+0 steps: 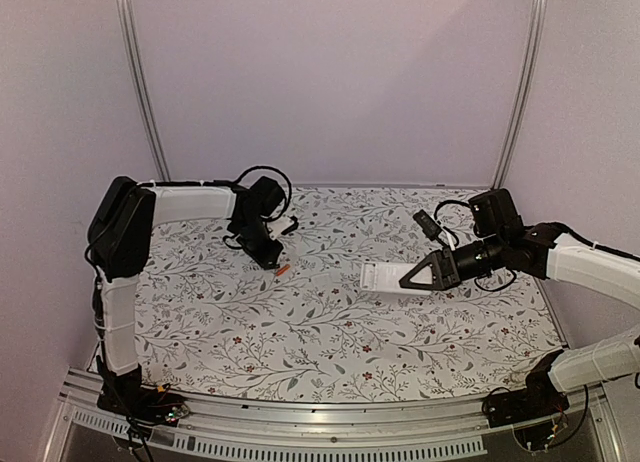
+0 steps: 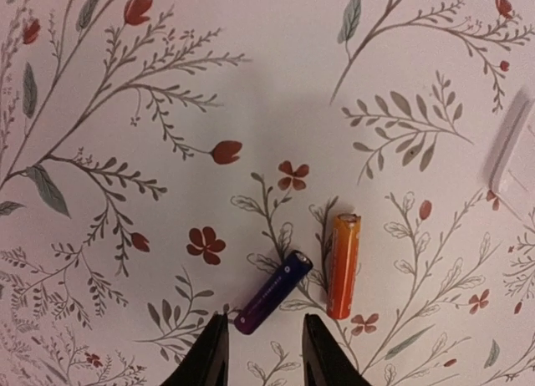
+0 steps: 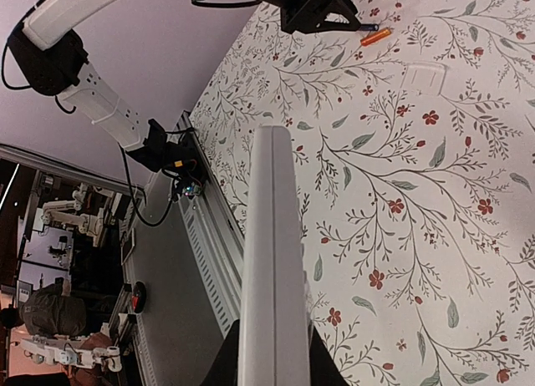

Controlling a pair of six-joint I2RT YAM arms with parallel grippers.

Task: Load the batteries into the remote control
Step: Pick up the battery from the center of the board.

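Note:
The orange battery [image 2: 343,265] and the dark purple battery [image 2: 273,292] lie side by side on the floral tablecloth, not touching. My left gripper [image 2: 263,319] is open just above them, and the dark battery's near end lies at the gap between the fingertips. In the top view the left gripper [image 1: 270,254] hangs just left of the orange battery [image 1: 283,270]. My right gripper [image 1: 415,277] is shut on the remote control [image 1: 385,277], white back up, holding it by one end above the cloth. In the right wrist view the remote [image 3: 272,261] shows edge-on between the fingers.
A small white flat rectangular piece [image 2: 512,156] lies on the cloth right of the batteries; it also shows in the right wrist view [image 3: 423,77]. Purple walls close the back and sides. A metal rail [image 1: 300,422] runs along the near edge.

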